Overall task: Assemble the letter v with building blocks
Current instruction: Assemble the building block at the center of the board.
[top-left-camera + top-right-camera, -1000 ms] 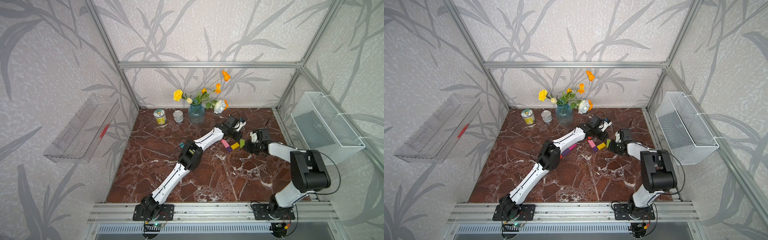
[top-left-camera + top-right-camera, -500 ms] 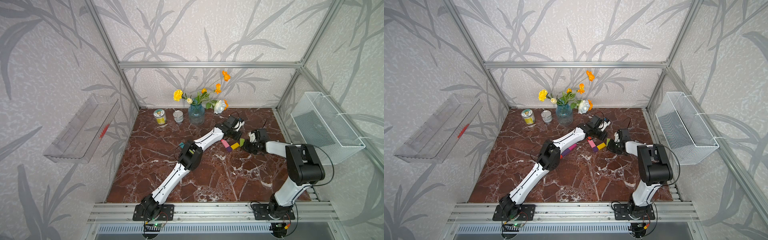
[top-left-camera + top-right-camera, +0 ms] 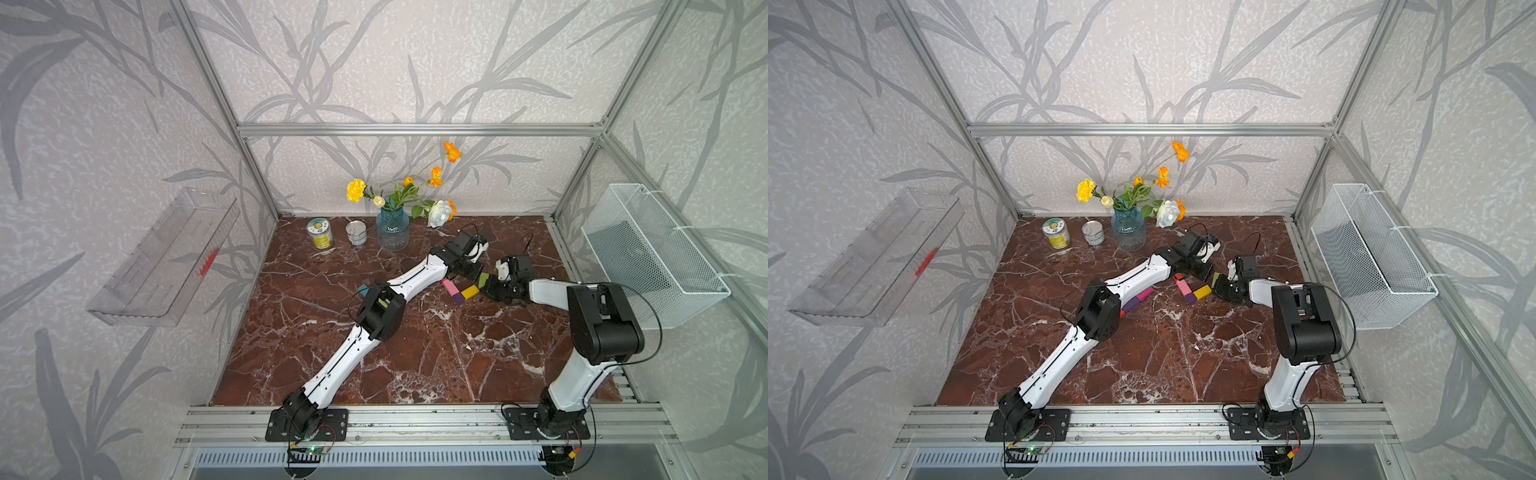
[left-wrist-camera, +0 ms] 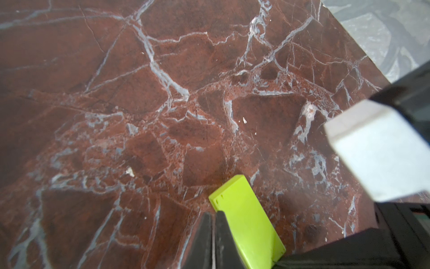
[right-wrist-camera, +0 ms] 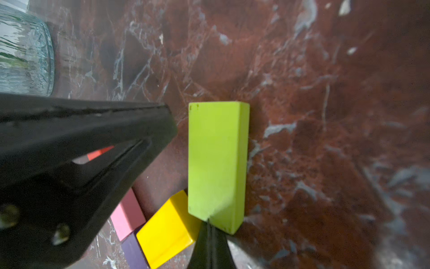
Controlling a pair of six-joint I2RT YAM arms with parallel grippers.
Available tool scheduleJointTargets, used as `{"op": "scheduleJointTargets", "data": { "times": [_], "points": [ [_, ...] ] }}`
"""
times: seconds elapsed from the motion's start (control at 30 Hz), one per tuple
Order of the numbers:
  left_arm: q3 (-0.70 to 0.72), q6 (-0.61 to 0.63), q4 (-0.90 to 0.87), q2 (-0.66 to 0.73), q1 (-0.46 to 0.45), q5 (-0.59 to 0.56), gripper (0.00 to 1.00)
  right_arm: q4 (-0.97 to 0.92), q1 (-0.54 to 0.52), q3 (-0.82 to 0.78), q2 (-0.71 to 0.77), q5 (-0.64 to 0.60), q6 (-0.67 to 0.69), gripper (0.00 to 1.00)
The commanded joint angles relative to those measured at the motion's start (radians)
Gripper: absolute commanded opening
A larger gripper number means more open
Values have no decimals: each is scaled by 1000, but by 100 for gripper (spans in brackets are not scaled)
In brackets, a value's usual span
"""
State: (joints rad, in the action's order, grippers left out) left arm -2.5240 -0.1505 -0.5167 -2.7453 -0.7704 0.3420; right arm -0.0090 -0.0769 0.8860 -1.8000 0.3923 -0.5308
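The lime green block (image 5: 217, 163) lies flat on the marble and forms one leg of a v. It meets a yellow block (image 5: 167, 228), which joins a purple block (image 5: 133, 251) and a pink block (image 5: 126, 216). A red block (image 3: 1178, 276) sits at the pink one's far end. My right gripper (image 5: 208, 221) is shut and empty, its tip against the lime block's near corner. My left gripper (image 4: 213, 214) is shut and empty, alongside the lime block (image 4: 246, 221). A magenta block (image 3: 1144, 294), another purple one (image 3: 1131, 304) and a teal one (image 3: 363, 288) lie by the left arm.
At the back stand a blue glass vase (image 3: 392, 230) with flowers and two cans (image 3: 320, 233) (image 3: 356, 232). A white wire basket (image 3: 652, 257) hangs on the right wall, and a clear tray (image 3: 166, 257) hangs on the left wall.
The right gripper has moved left up to the lime green block's end. The left gripper has stayed beside that block and closed its slight gap.
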Motion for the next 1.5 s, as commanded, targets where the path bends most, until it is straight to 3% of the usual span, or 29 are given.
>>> {"op": "scheduleJointTargets", "data": {
  "times": [0.0,0.27,0.5,0.63,1.47],
  "points": [
    [-27,1,-23,-2,3,-1,9,-21,-5,10,-46,-18,-7,0],
    [-27,-12,-21,-5,10,-9,9,-13,-3,-14,42,7,1,0],
    [-65,-80,-30,-33,25,4,7,-122,3,10,152,-11,74,0],
    [-146,-130,-68,-85,35,46,4,-153,20,22,153,-45,90,0],
    [-150,-247,21,-135,17,193,5,-129,64,38,31,-61,87,0]
  ]
}}
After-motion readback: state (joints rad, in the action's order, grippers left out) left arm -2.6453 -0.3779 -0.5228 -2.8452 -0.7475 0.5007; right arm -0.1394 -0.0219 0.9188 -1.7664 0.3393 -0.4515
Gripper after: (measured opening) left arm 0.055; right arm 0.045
